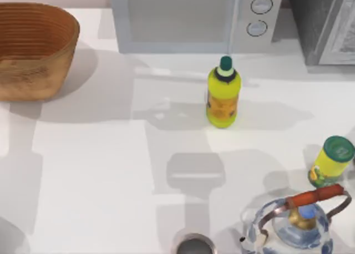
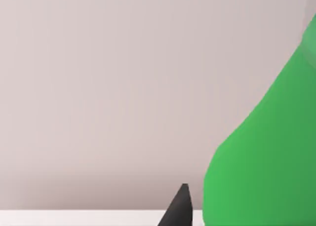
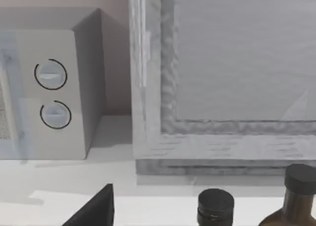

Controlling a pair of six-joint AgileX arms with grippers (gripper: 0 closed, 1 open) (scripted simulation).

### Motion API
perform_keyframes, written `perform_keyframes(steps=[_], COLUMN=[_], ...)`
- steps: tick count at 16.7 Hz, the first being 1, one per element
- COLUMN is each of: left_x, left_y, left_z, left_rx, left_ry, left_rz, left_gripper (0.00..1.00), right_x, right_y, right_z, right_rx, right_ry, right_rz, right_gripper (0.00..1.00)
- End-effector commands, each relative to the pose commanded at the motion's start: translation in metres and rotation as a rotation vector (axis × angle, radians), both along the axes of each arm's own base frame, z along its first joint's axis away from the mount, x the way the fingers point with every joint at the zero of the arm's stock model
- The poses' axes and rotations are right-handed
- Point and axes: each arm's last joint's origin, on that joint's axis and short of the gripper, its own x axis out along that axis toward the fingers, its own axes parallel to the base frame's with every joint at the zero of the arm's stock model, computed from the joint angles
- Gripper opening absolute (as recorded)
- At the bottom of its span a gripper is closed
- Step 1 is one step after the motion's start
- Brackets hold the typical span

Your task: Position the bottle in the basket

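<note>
Look at your left wrist view first: the bottle (image 2: 261,152) looms close at one side, a smooth, green plastic body that swells from a narrow slanted neck into a rounded shoulder. Just beside it pokes one dark, pointed tip of your left gripper (image 2: 180,208). You cannot tell from this whether that gripper is clamped on the bottle or standing loose beside it. Behind both you have a plain pale wall and a thin strip of the white table (image 2: 74,218).

From above, the basket (image 1: 33,49) sits at the far left of the table, a wide, round tub of orange-brown wicker with fine horizontal ribs running round its walls. A boxy grey microwave (image 1: 194,18) with two round dials stands along the back edge. In front of it is a fat, glossy yellow bottle (image 1: 223,96) with a dark green cap, upright. Nearer the right edge you see a short yellow can (image 1: 330,162) with a green lid, and beside it a glassy blue-patterned kettle (image 1: 294,229) with an orange-wrapped wire handle.

Your right gripper (image 3: 94,211) shows as a dark wedge in its wrist view, facing the microwave side and two black-capped dark bottles (image 3: 296,196); you cannot tell its grip state either.
</note>
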Motion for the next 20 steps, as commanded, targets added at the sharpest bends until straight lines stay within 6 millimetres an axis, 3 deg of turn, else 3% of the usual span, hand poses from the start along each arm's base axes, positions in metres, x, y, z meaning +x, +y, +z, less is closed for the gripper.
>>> perform_keyframes(steps=[3, 7, 20], left_x=[0.015, 0.017, 0.017], left_y=[0.000, -0.001, -0.001], left_z=[-0.016, -0.019, -0.019], left_rx=[-0.002, -0.002, -0.002], left_ry=[-0.003, -0.002, -0.002], left_rz=[0.001, -0.001, -0.001], left_gripper=[0.00, 0.00, 0.98], right_x=[0.000, 0.000, 0.000], right_y=[0.000, 0.000, 0.000], right_z=[0.000, 0.000, 0.000], right_rx=[0.000, 0.000, 0.000], right_ry=[0.000, 0.000, 0.000], right_rz=[0.000, 0.000, 0.000], right_gripper=[1.00, 1.00, 1.00])
